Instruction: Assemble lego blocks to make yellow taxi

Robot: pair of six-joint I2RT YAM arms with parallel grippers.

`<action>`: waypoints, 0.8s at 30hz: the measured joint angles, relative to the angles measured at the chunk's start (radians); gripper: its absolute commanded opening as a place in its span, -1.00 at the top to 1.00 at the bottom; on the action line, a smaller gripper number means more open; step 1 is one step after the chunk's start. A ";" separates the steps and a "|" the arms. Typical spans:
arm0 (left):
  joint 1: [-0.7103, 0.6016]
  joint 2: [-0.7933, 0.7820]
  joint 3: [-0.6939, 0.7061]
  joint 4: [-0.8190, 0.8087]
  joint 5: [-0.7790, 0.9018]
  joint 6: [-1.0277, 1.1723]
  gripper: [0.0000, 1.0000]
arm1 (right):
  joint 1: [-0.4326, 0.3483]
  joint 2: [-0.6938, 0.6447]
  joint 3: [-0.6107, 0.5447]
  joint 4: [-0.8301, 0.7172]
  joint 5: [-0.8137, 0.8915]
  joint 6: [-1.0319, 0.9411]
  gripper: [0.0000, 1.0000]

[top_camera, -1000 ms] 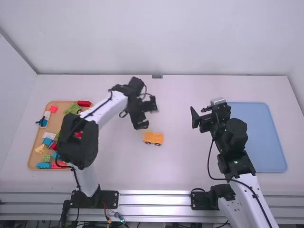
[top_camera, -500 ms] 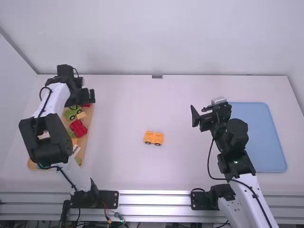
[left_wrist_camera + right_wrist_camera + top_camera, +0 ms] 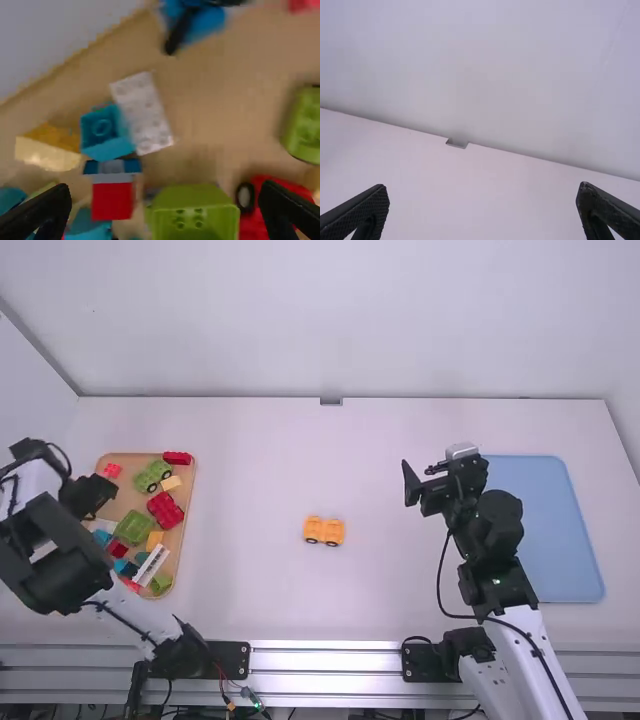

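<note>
One wheeled yellow-orange plastic piece (image 3: 323,531) sits mid-frame; black left gripper (image 3: 105,499) and right gripper (image 3: 416,471) have fingers wide apart.

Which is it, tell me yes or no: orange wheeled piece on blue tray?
No, the orange wheeled piece sits on the white table.

The desk (image 3: 400,590) looks smooth and matt, the rails (image 3: 330,660) along its near edge metal. Toward its left edge, the tan tray (image 3: 122,505) looks wooden, its blocks (image 3: 166,510) smooth plastic; the blue tray (image 3: 560,530) seems matt plastic.
</note>
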 measured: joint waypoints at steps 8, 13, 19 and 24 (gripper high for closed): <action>0.227 0.000 -0.010 -0.095 0.082 -0.383 -0.99 | 0.000 0.006 0.000 0.009 -0.001 -0.002 -0.97; 0.317 0.000 -0.041 -0.057 0.106 -0.453 -0.92 | 0.000 0.045 0.000 0.015 -0.001 -0.001 -0.98; 0.321 0.000 -0.055 -0.051 0.095 -0.497 -0.84 | 0.000 0.106 0.000 0.066 0.000 0.001 -0.98; 0.262 0.000 -0.055 -0.047 0.056 -0.556 -0.85 | 0.013 0.150 0.000 0.100 0.002 0.001 -0.97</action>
